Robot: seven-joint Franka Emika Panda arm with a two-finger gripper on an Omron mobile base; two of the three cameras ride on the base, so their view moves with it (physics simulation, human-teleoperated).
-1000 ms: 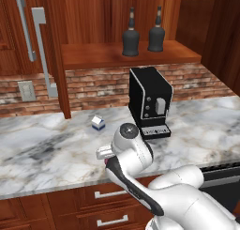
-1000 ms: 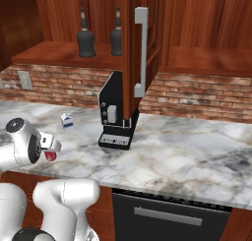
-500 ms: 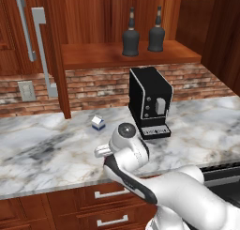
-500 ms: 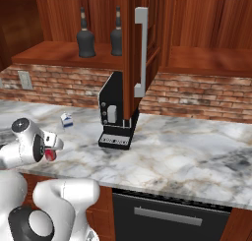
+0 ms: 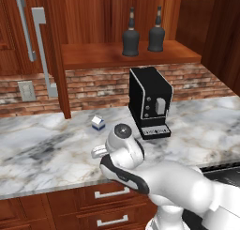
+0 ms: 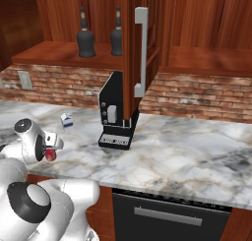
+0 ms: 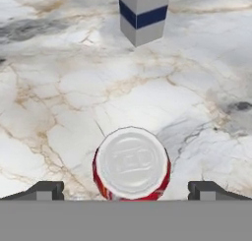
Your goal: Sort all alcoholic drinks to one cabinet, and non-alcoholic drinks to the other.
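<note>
An open wooden wall cabinet (image 5: 117,55) holds two dark bottles (image 5: 131,38) side by side on its shelf, above a black coffee machine (image 5: 149,101) near the back edge of the marble table (image 5: 42,149). A milk carton (image 5: 97,122) stands mid-table, left of the machine. The tool (image 7: 126,190), jaws wide, hovers over a red soda can (image 7: 132,169) without gripping it.

no readable text, soda can (image 7: 132,165) lid embossing blurred, milk carton (image 7: 142,13) plain blue band
</note>
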